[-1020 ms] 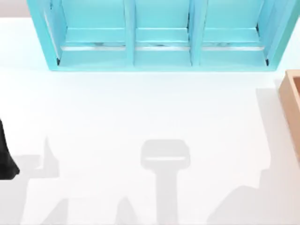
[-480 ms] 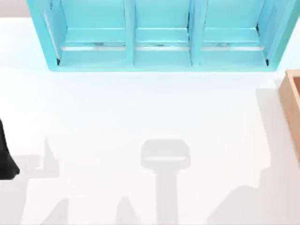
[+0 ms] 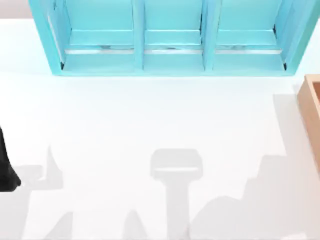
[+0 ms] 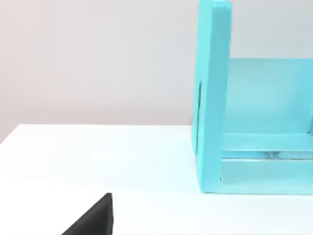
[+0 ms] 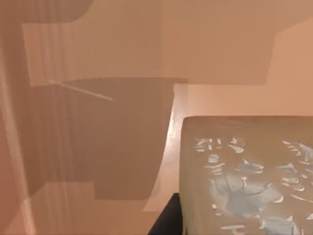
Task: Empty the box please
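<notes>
Wooden box (image 3: 312,117) at the bench's (image 3: 150,125) right edge, unmoved, turquoise shelf (image 3: 170,37) along the back edge, shadow near the front right corner wider than a second ago, left arm (image 3: 6,167) parked at the left edge, right wrist view inside the box beside a tan block (image 5: 247,176) with pale blue marks, grip of either tool cannot be told.

Bright, even light washes the white table (image 3: 150,115); soft grey shadows pool along its near edge. Inside the box (image 5: 98,58), dimmer broad shadows.

No readable text anywhere; the tan block's (image 5: 244,181) pale marks are illegible.
</notes>
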